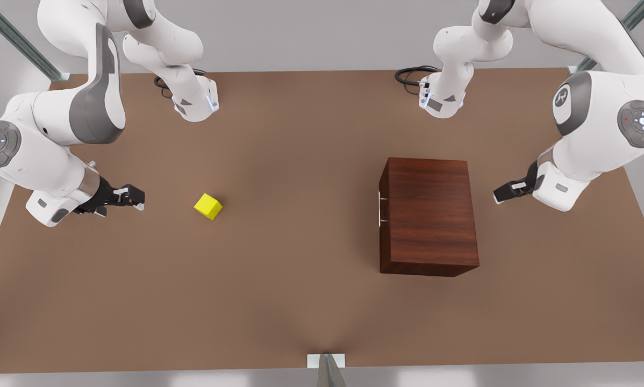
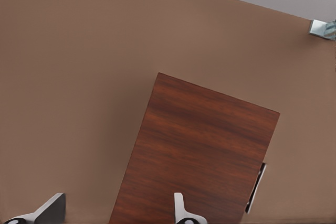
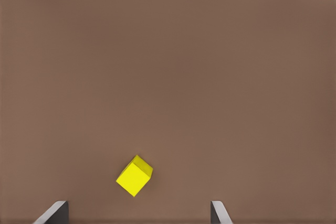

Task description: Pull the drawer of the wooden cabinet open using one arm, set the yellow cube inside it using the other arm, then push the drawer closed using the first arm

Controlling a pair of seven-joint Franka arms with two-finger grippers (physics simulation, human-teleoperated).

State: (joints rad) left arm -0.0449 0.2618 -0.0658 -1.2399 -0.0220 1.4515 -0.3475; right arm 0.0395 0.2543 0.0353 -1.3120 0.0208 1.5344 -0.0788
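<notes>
Yellow cube (image 3: 134, 176) before right hand (image 3: 137, 214) (fingers spread), apart

a flat brown table (image 1: 300, 269) carries everything; 2 things lie directly on it, well apart: the yellow cube (image 1: 208, 206) toward the front view's left, turned askew, and the wooden cabinet (image 1: 429, 215) toward the front view's right, its drawer (image 1: 381, 212) closed, silver handle facing the cube

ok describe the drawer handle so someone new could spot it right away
Find the wooden cabinet on the brown table, toward the front view's right. On its side facing the yellow cube sits a thin silver bar handle, the only metallic thing on the dark wood.
</notes>
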